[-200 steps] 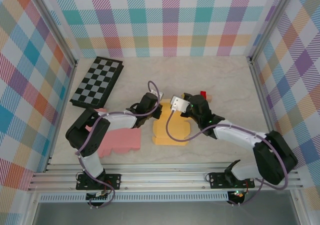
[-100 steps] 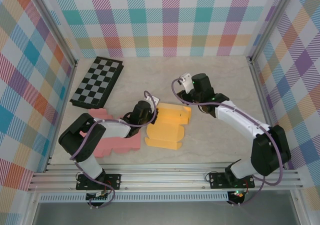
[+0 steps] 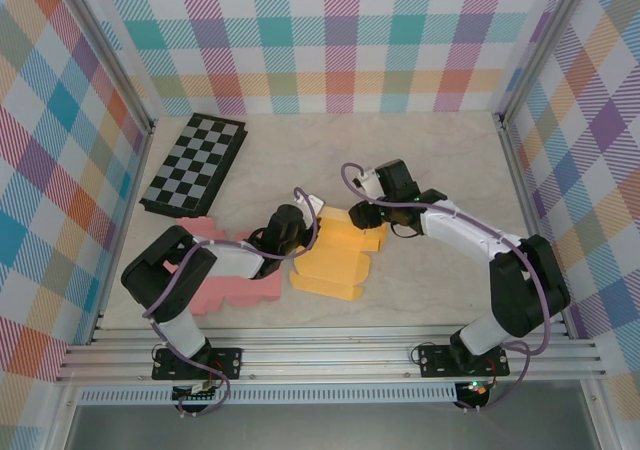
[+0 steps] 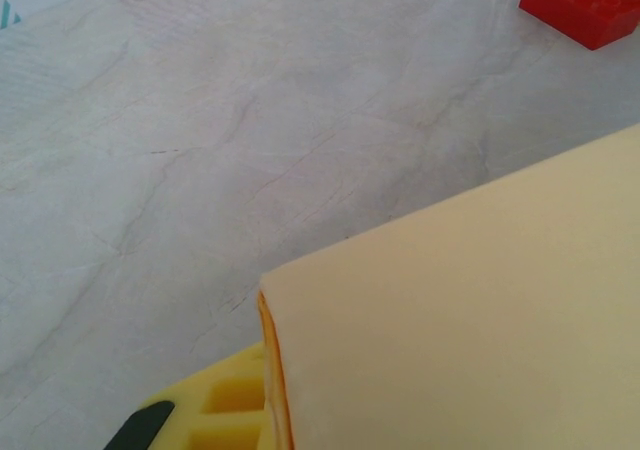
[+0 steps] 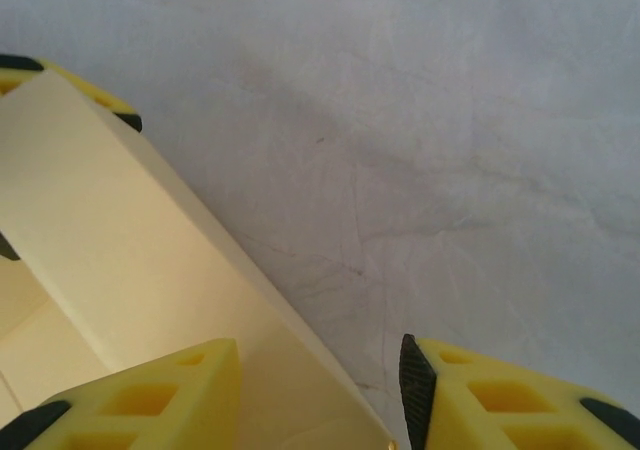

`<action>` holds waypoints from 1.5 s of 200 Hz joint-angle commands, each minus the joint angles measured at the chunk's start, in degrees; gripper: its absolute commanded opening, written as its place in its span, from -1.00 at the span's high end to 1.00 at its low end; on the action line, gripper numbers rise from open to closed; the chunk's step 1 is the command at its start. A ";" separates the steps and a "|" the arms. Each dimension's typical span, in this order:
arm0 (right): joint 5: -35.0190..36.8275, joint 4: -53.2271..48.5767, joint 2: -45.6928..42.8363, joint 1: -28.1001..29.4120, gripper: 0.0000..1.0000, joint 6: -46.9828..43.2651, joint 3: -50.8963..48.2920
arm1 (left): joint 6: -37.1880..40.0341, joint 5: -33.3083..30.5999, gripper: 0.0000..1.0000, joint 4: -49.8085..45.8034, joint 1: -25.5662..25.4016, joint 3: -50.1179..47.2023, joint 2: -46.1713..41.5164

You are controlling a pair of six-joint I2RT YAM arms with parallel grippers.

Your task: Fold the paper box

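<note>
Our left fingers (image 4: 225, 378) pinch the paper box (image 3: 335, 255) at its left edge. Our right fingers (image 5: 500, 390) stand apart over its far edge.

paper box (image 3: 335, 262): I read it as orange-yellow from above, pale cream up close on both wrist cameras.
sheet (image 3: 232, 275): plain pink, at nine o'clock from the paper box.
board (image 3: 193, 165): black and grey checks, at ten o'clock on the table.
brick (image 4: 583, 5): solid red.
table (image 3: 450, 160): pale beige with faint marble veining.
walls (image 3: 330, 40): pastel plaid of teal, pink, orange, purple and yellow on white.
right fingers (image 5: 150, 395): yellow with black tips.
arms (image 3: 460, 232): black and white, with purple cables.
</note>
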 commanded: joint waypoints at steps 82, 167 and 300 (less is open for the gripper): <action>-3.02 -1.66 2.36 -0.81 0.04 -0.93 -1.50 | -2.61 0.35 0.55 -3.57 -0.88 1.17 3.53; -3.05 -2.76 2.58 -0.82 0.05 -2.68 -1.85 | -6.11 -1.44 0.44 -3.41 -0.40 0.65 5.01; -1.14 -0.79 3.15 -0.82 0.06 -0.32 -3.52 | -10.61 -10.35 0.95 -7.00 -0.31 4.26 9.43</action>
